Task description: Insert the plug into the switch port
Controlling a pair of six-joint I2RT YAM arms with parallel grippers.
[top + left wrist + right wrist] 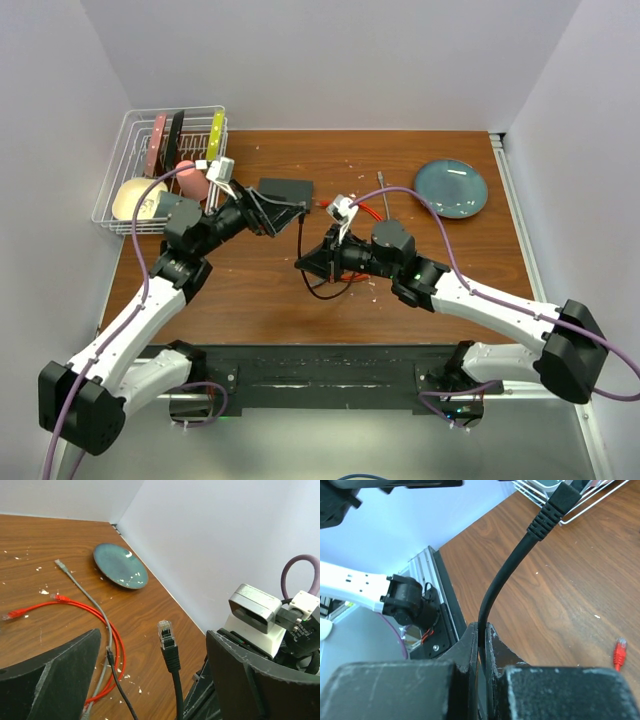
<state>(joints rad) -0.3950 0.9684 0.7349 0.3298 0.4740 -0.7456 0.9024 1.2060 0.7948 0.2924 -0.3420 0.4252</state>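
The right end effector (481,630) was pressed together on the black cable (495,590). It pinched the cable a short way behind the plug (165,630), which stood out past its tips on a curved stretch of lead.

The left end effector (150,645) was spread wide, and its fingers (50,680) held nothing. In its own wrist view the plug stood upright in the gap between them, clear tip uppermost, touching neither finger and seated in nothing.

From above, the black box (288,190) sat just beyond the left end effector's tips (whether a finger touched it could not be told). The plug rose just ahead of the right end effector, close to the box's near corner. The port in the box's edge was too small to make out in any view.

Farther out in front of the left end effector, a red cable (100,615) lay looped on the counter (250,310) with a grey cable (82,587) crossing it. A round blue-grey plate (120,565) sat beyond them, near the wall. A wire rack (160,165) stood behind the left end effector, at the counter's far corner.
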